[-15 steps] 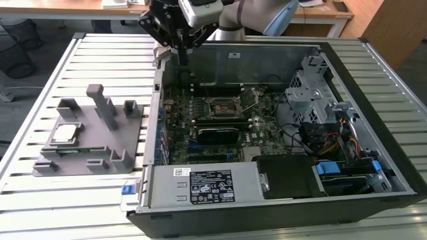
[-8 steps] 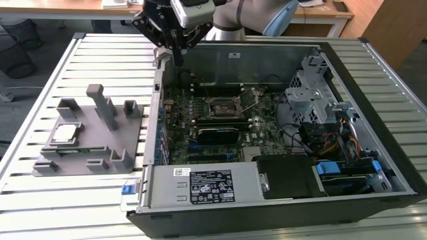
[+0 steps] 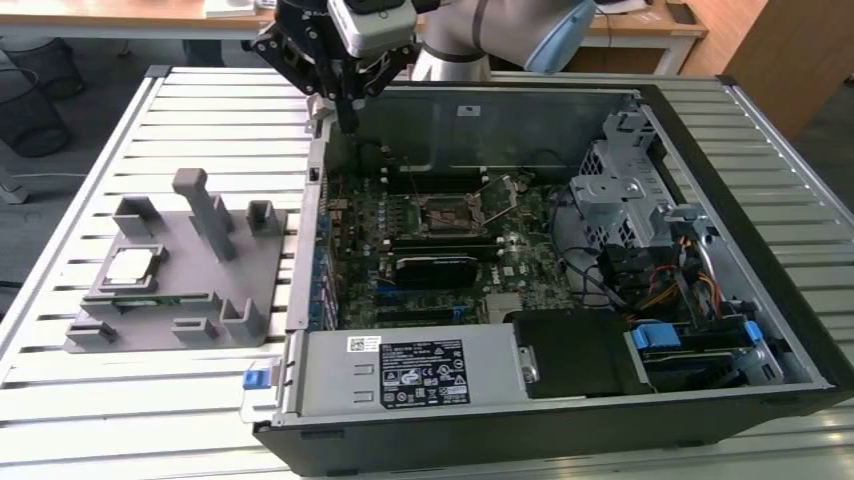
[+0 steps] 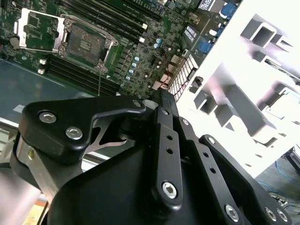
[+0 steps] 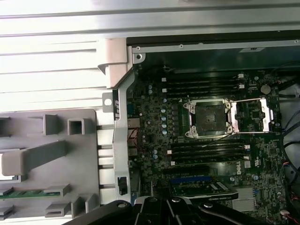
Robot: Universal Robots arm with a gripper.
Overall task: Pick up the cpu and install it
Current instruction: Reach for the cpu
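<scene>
The black hand [image 3: 350, 120], clenched empty, hangs above the computer case [image 3: 561, 430]; one flat, silvery, square cpu [image 3: 130, 265] sits on the grey fixture [image 3: 167, 332].

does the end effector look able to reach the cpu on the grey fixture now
Probably yes: the cpu lies uncovered on the fixture, outside the computer case; tall posts stand beside it, not over it, and the end effector hangs higher up.

The cpu [image 3: 130, 265] is a small, thin square chip with a pale silver-white metal top. It lies flat, top face up, seated in a shallow recess of the grey fixture [image 3: 200, 300], at the left of the exterior view about mid-height in the frame, with nothing touching it from above.
</scene>
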